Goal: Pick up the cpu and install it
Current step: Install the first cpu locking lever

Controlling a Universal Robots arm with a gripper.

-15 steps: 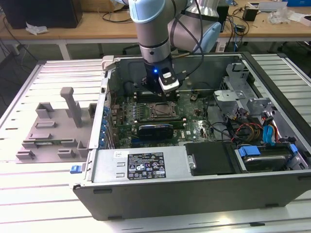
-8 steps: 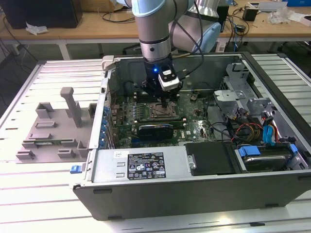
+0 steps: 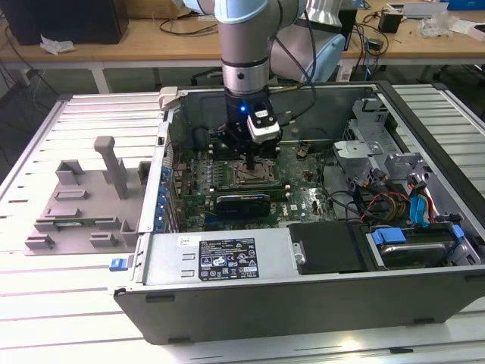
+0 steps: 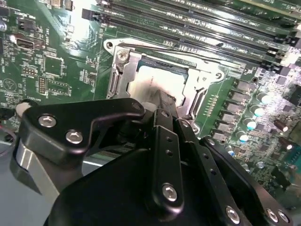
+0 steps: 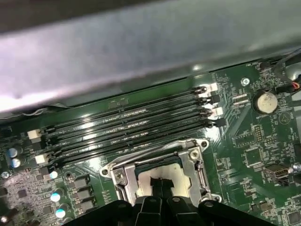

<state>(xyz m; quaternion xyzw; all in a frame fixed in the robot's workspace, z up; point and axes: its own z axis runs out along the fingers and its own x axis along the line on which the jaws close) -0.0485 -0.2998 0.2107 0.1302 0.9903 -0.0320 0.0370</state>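
- Arm [image 3: 244, 45] hangs straight down from the upper middle of the exterior view into the open computer case [image 3: 303, 303], its gripper [image 3: 251, 168] lowered right over the motherboard socket [image 3: 250, 178].
- Cpu [image 4: 162, 84], pale and shiny, lies inside the socket's metal frame [image 4: 123, 70] in the second wrist view; the fingers [image 4: 162, 101] reach down onto its near edge, closed or nearly so, though I cannot tell whether they are clamped on it.
- First wrist view shows the memory slots [image 5: 127, 125] beyond the socket and a coin battery [image 5: 265, 101] at upper right.
- Exterior view alone shows a grey fixture tray [image 3: 83, 208] on the table at left, outside the case.
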